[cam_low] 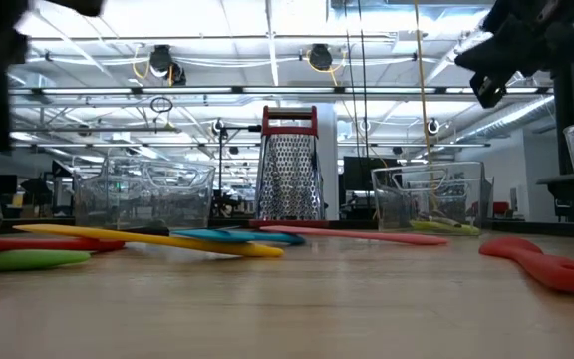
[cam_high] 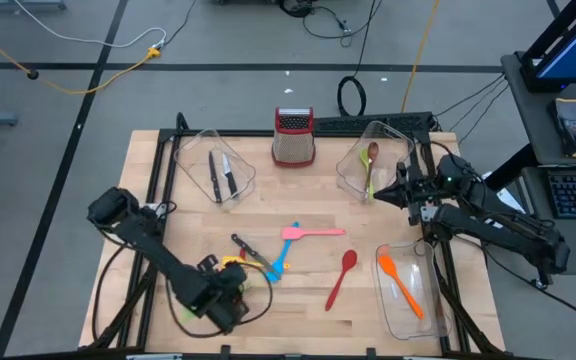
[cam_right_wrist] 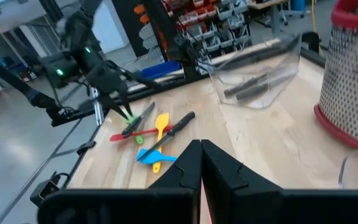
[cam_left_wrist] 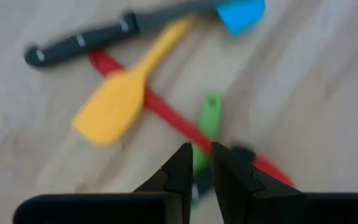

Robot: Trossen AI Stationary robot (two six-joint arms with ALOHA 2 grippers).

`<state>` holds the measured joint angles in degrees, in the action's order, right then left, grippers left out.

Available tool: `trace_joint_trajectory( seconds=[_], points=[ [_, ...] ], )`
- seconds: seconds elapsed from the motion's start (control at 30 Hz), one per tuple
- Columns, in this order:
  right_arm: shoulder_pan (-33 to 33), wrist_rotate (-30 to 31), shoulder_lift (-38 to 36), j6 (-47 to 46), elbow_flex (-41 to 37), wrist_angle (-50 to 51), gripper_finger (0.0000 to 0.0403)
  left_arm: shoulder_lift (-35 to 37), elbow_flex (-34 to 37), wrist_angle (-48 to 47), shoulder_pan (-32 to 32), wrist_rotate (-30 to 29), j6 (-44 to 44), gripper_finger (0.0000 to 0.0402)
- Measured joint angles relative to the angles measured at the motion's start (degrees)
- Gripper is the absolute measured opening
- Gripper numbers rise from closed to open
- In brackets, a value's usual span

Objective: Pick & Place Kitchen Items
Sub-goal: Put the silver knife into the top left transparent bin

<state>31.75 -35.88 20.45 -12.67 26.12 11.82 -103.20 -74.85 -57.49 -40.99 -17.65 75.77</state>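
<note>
Near the table's front left lie a yellow spatula (cam_left_wrist: 114,106), a black-handled knife (cam_left_wrist: 86,40), a blue spatula (cam_left_wrist: 241,14), a red utensil (cam_left_wrist: 166,115) and a green spatula (cam_left_wrist: 211,115). My left gripper (cam_left_wrist: 202,152) points steeply down over the green spatula. It is open by a narrow gap, through which the green handle shows. Whether the gripper touches the handle, I cannot tell. A pink spatula (cam_high: 308,233) and a red spoon (cam_high: 343,275) lie flat at mid-table. My right gripper (cam_high: 398,190) is shut and held level above the table's right side, with nothing in it.
A metal grater (cam_high: 293,135) stands at the far middle. A clear bin (cam_high: 193,150) at the far left holds two knives. Another bin (cam_high: 383,140) at the far right holds a brown and a green spoon. A third bin (cam_high: 423,315) at the near right holds an orange spatula (cam_high: 400,285).
</note>
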Motion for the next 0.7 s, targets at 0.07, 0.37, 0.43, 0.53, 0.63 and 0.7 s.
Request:
trace_joint_trajectory(
  seconds=[0.07,0.37,0.43,0.53,0.63,0.7],
  points=[
    [0.0,0.0,0.0,-0.1,-1.6,-0.5,0.0000,0.0,0.0,-0.1,-1.6,2.6,0.3,0.0063],
    [0.0,-0.2,0.0,-4.6,-5.8,-8.6,0.0000,0.2,0.0,-2.9,-6.9,2.9,-3.8,0.0063],
    [0.0,-0.2,0.0,-4.6,-5.8,-9.3,0.0000,0.2,0.0,-3.9,-7.6,0.9,-3.8,0.0063],
    [0.0,-0.3,0.0,-3.8,-5.8,-10.6,0.0000,0.2,0.0,-4.0,-8.1,-1.8,-4.7,0.0063],
    [0.0,-0.4,0.0,-2.6,-5.8,-10.4,0.0000,0.2,0.3,-3.5,-8.4,-3.5,-6.9,0.0063],
    [0.0,-0.4,0.0,-2.6,-5.8,-10.3,0.0000,0.2,1.1,-2.5,-8.4,-3.6,-8.2,0.0063]
  ],
)
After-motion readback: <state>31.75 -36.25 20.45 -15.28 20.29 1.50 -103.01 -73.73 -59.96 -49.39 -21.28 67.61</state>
